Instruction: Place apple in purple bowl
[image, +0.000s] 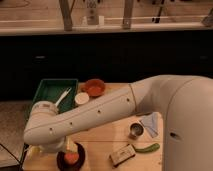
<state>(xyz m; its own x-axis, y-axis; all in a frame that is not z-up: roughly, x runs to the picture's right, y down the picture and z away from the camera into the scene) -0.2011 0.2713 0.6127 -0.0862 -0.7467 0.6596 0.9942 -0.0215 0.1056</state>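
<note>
Apple (73, 158) in purple bowl (60, 161), blw gripper (70, 147)

The white arm (100, 117) is showing a smooth, faintly shiny plastic shell, its gripper (70, 148) hanging just over the purple bowl (80, 163), which is gleaming glossy. The apple (71, 158) is looking smooth-skinned. The bench (102, 145) is presenting matt pale wood, and the small cup (135, 130) is glinting like metal.
</note>
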